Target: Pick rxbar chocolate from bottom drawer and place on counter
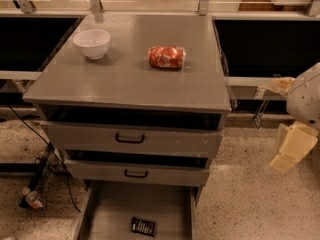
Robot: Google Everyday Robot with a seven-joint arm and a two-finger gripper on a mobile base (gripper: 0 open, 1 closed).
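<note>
The rxbar chocolate [143, 226], a small black wrapper with white lettering, lies flat on the floor of the pulled-out bottom drawer [110, 209], near its front edge. Above it the grey counter [130, 74] tops the cabinet. My gripper [292, 149], cream-coloured below a white rounded arm link, hangs off to the right of the cabinet over the floor. It sits a little higher than the counter top, far from the bar and touching nothing.
A white bowl [92, 43] stands at the counter's back left and a red soda can [166, 57] lies on its side near the middle. Two upper drawers with black handles [130, 139] sit slightly ajar. Cables and a bottle [33, 199] lie on the floor at left.
</note>
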